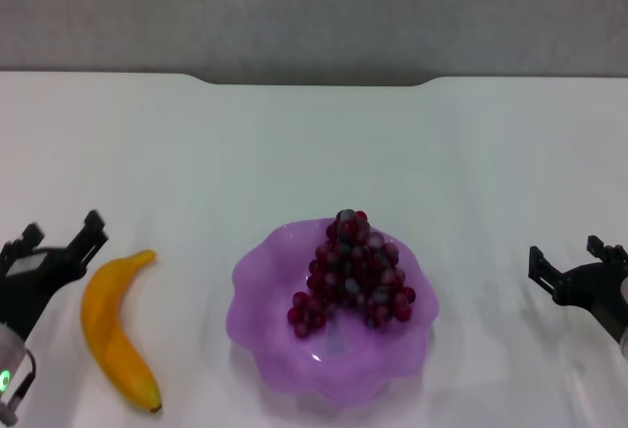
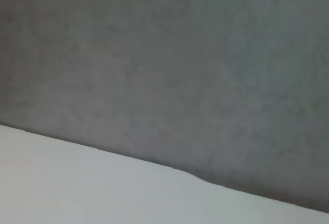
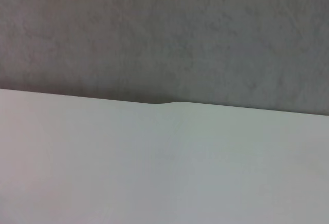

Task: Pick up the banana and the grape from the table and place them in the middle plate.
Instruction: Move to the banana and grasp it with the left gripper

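The bunch of dark red-purple grapes (image 1: pixel 352 270) lies inside the purple scalloped plate (image 1: pixel 267 345) at the middle front of the white table (image 1: pixel 314 143). The yellow-orange banana (image 1: pixel 113 330) lies on the table left of the plate, dark tip toward the front. My left gripper (image 1: pixel 63 233) is open and empty, just left of the banana's far end. My right gripper (image 1: pixel 566 256) is open and empty at the right, well apart from the plate. The wrist views show only the table (image 2: pixel 77 188) (image 3: pixel 154 162) and the grey wall.
The table's far edge has a notch (image 1: pixel 314 81) in front of a grey wall (image 1: pixel 314 6). The same edge shows in the left wrist view (image 2: pixel 195 175) and right wrist view (image 3: pixel 169 102).
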Tool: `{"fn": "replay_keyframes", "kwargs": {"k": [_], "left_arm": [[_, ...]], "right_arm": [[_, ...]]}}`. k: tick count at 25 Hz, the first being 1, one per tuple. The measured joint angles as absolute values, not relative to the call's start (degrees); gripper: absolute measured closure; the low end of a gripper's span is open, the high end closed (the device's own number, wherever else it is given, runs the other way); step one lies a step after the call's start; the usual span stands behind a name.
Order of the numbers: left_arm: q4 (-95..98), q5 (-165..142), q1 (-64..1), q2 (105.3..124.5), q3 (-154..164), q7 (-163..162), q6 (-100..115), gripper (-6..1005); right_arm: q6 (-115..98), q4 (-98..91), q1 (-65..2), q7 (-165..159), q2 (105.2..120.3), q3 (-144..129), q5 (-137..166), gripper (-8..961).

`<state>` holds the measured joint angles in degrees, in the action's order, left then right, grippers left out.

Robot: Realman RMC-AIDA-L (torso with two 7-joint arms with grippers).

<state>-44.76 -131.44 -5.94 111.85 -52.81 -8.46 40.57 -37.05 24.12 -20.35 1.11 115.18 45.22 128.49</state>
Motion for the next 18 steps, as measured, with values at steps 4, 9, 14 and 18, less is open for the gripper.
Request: {"fn": "replay_keyframes", "kwargs": {"k": [4, 9, 14, 18], "left_arm": [[-56.7, -139.3, -1.3, 111.85, -62.0, -3.5, 25.7, 165], [-71.0, -141.2, 3.9, 116.21, -74.3, 10.8, 2.0, 166], [-73.8, -138.5, 0.4, 116.89, -80.4, 15.8, -17.6, 167], [-73.0, -138.9, -2.1, 116.92, -83.7, 15.8, -25.4, 168]], "right_arm": [[-37.0, 23.7, -20.4, 1.1, 115.16, 45.2, 128.5, 93], [-37.0, 23.7, -20.5, 1.1, 115.02, 45.2, 128.5, 93], [-37.0, 23.8, -20.6, 1.1, 114.97, 45.1, 128.6, 93], [-36.9, 23.8, -21.3, 1.1, 115.04, 44.5, 128.7, 93]]}}
